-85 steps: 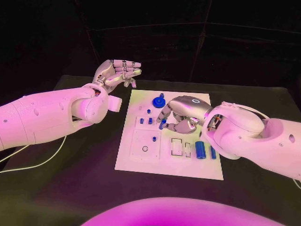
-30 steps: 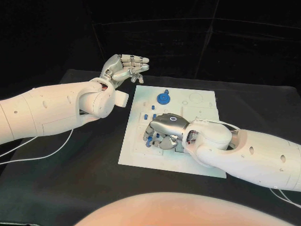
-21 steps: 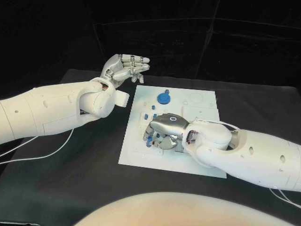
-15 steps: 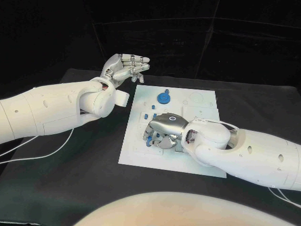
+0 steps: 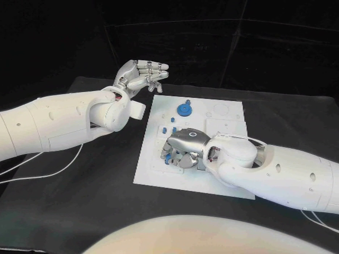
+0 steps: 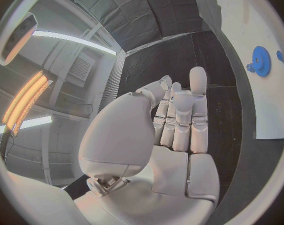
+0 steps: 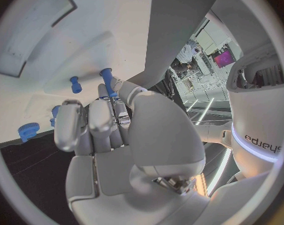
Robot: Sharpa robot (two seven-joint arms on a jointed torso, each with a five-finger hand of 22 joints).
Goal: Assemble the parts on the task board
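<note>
Desk [image 5: 78,211]: black, matte surface; dark panelled walls stand behind it. A white cable [image 5: 32,177] lies on the desk under the left arm.

Board [image 5: 158,177]: white plate, flat at mid-desk, long side running away from the robot. A blue gear [image 5: 185,110] sits on its far part, near the far edge. Small blue pegs [image 5: 168,129] stand in the board just beyond the right hand. The left wrist view shows the gear [image 6: 261,61] on the white board [image 6: 267,105] against the dark desk.

Left hand [image 5: 139,77]: raised above the desk's far left area, clear of the board, palm inward. Fingers curled inward and close together; nothing is held in them, as the left wrist view [image 6: 170,130] confirms.

Right hand [image 5: 186,147]: palm down over the middle of the board, fingers bent down onto the surface. In the right wrist view [image 7: 110,135] a blue peg [image 7: 108,81] stands right at the fingertips; whether it is gripped cannot be told. Another peg [image 7: 74,84] stands just beside it, and a ribbed blue part [image 7: 28,131] lies near the board's edge.
</note>
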